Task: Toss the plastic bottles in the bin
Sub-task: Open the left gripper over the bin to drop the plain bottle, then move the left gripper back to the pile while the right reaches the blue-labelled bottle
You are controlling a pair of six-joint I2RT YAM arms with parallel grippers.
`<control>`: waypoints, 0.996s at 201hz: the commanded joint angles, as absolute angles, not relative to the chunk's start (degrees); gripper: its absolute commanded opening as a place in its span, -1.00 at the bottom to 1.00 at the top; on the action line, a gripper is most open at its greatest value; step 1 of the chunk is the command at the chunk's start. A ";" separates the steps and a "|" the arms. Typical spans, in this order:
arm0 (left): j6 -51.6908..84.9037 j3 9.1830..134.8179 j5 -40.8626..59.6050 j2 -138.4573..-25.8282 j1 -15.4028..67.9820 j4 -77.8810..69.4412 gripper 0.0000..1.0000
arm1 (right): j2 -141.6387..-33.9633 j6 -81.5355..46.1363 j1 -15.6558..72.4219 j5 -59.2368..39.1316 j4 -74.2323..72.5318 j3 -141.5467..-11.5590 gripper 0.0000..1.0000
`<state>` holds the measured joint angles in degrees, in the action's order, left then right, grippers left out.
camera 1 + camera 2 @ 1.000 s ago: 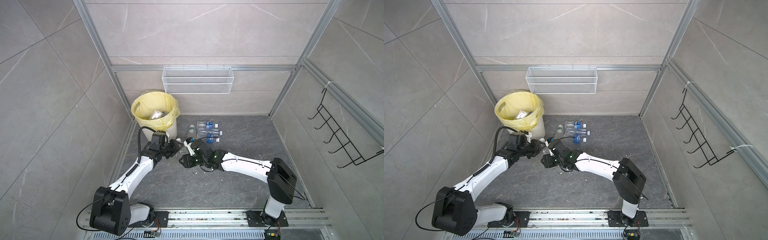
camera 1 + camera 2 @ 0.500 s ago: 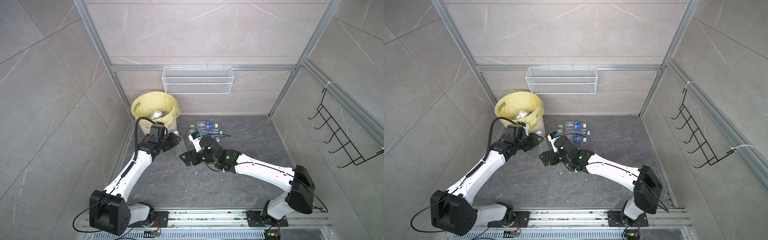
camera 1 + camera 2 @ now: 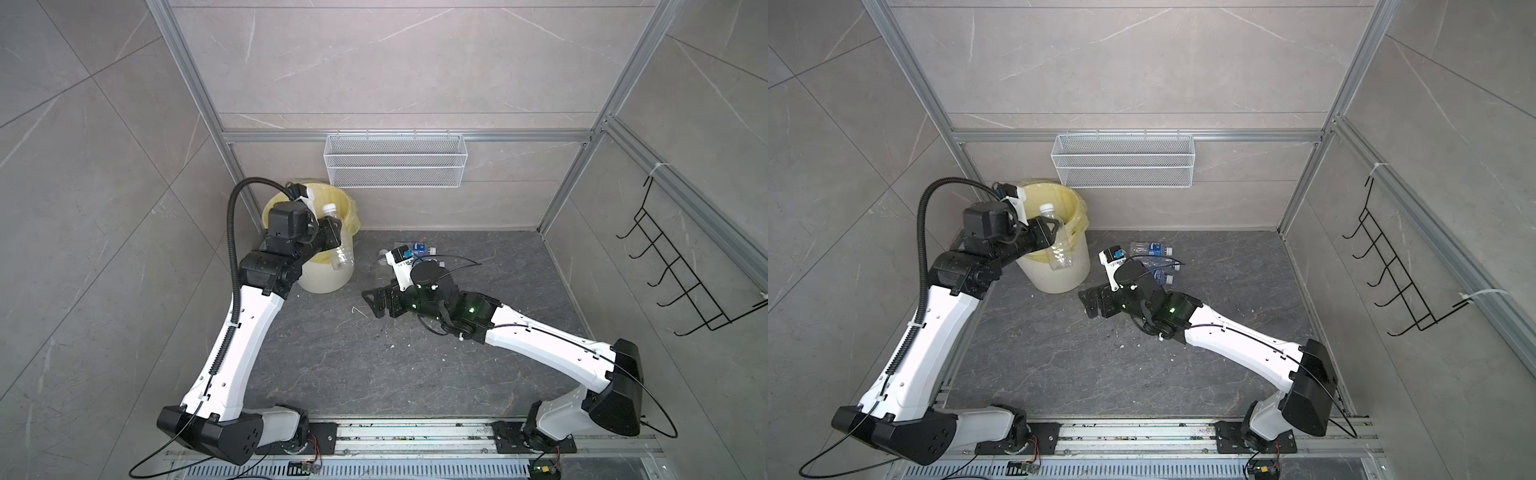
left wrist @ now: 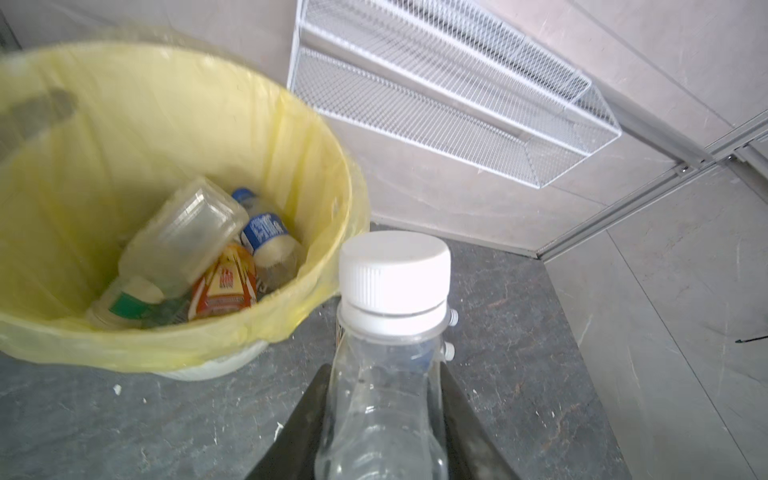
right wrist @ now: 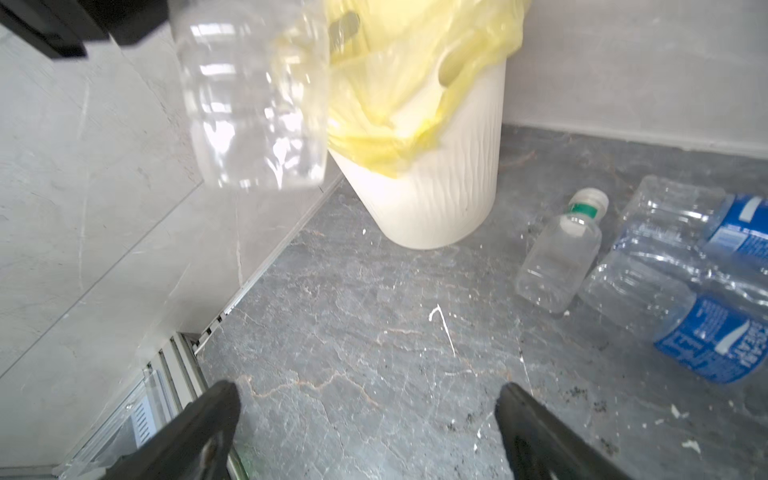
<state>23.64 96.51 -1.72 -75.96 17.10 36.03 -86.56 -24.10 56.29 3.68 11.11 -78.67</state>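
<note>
My left gripper is shut on a clear plastic bottle with a white cap, held tilted against the near rim of the bin. The bin is cream-white and ribbed, has a yellow liner, and holds several bottles, one with an orange-red label. My right gripper hangs open and empty over bare floor to the right of the bin. A small clear bottle with a green band and two blue-labelled bottles lie on the floor.
A white wire mesh basket hangs on the back wall above the bin. A black hook rack is fixed to the right wall. Metal frame posts line the corners, and the arms' base rail runs along the front edge.
The right gripper opened and let go of the clear bottle, then stayed about where it was. The left arm carried the bottle up and back to the bin's rim.
</note>
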 commanded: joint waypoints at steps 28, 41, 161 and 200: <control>14.45 109.44 -10.20 -79.54 16.77 35.45 -0.28 | -87.23 -22.85 56.60 4.57 12.35 -80.56 0.99; 13.40 112.88 -10.59 -82.93 16.03 35.51 -0.28 | -87.32 -23.01 56.60 4.72 12.55 -80.60 0.99; 22.94 130.10 6.87 -102.77 2.73 45.26 1.00 | -84.16 -23.99 56.59 7.58 13.96 -76.72 1.00; 22.11 121.73 8.39 -96.18 4.18 41.61 1.00 | -84.42 -23.56 56.51 11.23 14.65 -76.90 0.99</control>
<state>22.13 123.46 5.61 -103.07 3.33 47.35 -85.38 -23.92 56.29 7.57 13.30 -77.23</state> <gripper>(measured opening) 0.998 0.992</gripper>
